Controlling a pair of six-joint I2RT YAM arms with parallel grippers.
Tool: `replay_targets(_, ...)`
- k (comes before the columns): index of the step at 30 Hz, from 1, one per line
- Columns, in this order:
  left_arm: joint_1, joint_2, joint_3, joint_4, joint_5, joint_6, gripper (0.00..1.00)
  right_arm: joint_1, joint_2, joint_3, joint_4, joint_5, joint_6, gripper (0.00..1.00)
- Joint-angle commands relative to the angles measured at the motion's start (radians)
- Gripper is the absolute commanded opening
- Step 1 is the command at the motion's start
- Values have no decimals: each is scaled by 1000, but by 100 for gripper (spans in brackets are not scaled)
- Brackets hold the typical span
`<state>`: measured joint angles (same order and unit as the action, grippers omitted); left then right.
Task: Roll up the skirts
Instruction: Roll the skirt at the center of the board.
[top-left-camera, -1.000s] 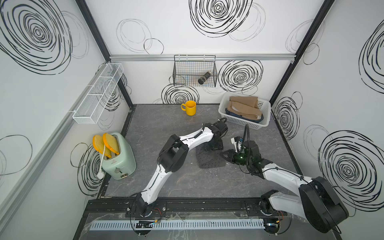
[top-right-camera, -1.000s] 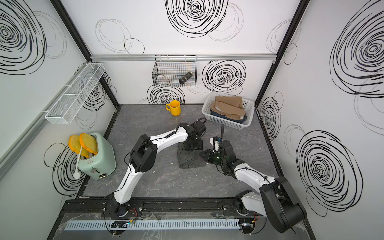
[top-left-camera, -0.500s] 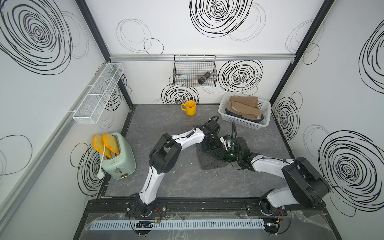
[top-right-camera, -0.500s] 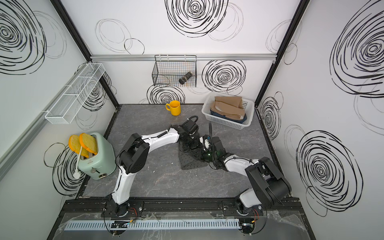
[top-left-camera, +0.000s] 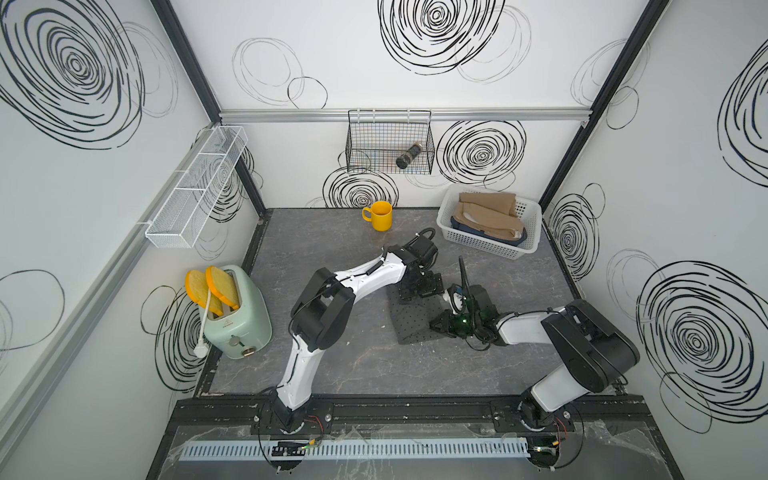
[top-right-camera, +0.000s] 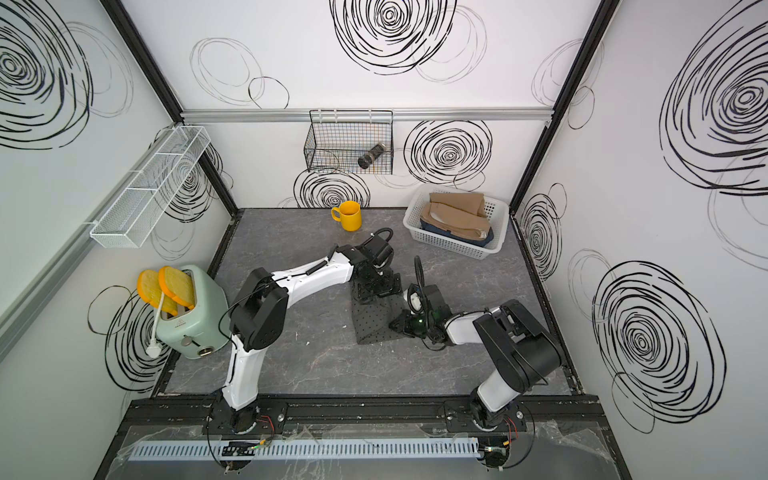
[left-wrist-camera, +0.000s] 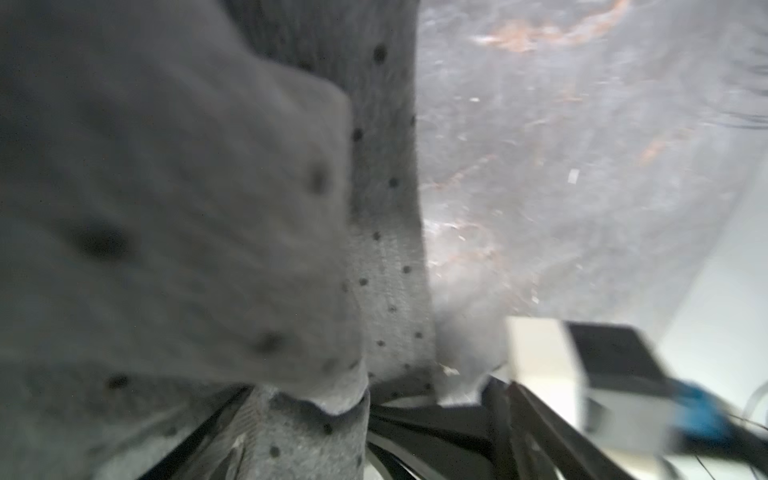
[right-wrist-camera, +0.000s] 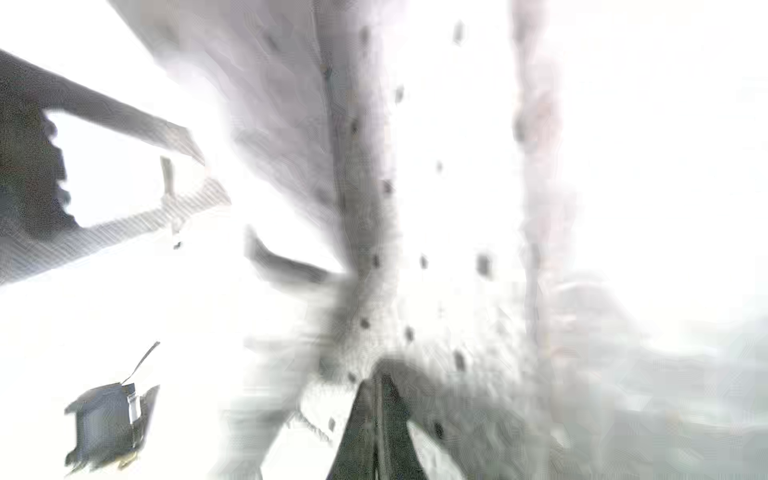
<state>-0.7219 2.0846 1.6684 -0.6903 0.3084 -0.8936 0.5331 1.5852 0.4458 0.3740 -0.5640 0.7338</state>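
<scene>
Grey marbled tabletop (top-left-camera: 332, 365) fills the middle of both top views, closed in by white walls with black swirls. On it, a little right of centre, lies the dotted grey skirt (top-left-camera: 409, 324), flat and in nearly the same place as one second ago. The right gripper (top-left-camera: 436, 322) was then beside the cloth, more toward the right of the frame, and now sits on its right edge. In the right wrist view its fingers (right-wrist-camera: 357, 436) are pressed together and the blurred folds of cloth run into their tips, so they pinch the skirt. The left gripper (top-left-camera: 417, 289) has shifted slightly to the left and is now low on the upper edge of the same skirt. The left half of the left wrist view is filled by blurred dotted cloth, and I cannot tell if its fingers are spread or together. The tan skirt (top-left-camera: 486, 212) and the denim skirt (top-left-camera: 469, 229) stay in the white basket (top-left-camera: 478, 247) at upper right, unchanged.
</scene>
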Motion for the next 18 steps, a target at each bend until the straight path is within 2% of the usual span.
replay_targets(1, 20, -75, 4, 51, 38, -16, 96, 6, 10, -18, -79, -15, -24, 5)
replay_targets(5, 33, -78, -26, 61, 43, -23, 96, -22, -134, -60, -80, -4, -10, 6)
replay_targets(11, 39, -74, -115, 167, 100, -75, 94, -41, -301, -7, -138, -29, 12, 10)
replay_targets(15, 37, -58, -69, 116, 79, -59, 94, -27, -251, 48, -76, -103, 62, 9)
replay_targets(18, 38, -63, -16, 54, 29, -22, 95, 9, -202, 100, -78, -92, 62, 8)
